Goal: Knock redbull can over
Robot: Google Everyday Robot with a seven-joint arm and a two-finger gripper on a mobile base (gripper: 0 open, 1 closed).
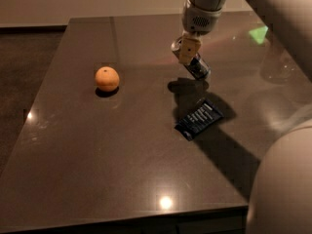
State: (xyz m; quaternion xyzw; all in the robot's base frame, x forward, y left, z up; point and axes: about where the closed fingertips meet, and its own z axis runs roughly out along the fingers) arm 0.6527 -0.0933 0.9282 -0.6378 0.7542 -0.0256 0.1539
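— What sits left of the gripper [189, 56]?
— An orange [107, 78], well apart from it, on the dark table [97, 155].
— And the gripper itself?
— Clenched around the redbull can [199, 68], which is tilted, top end up-left, right above its own shadow.
— Anything further right?
— A dark-blue wrapper [198, 119], flat, near, below and slightly right of it

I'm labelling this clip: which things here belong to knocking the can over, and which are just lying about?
Job: redbull can, tilted; gripper on it, over the far side of the table.
Lying about: orange; snack wrapper.
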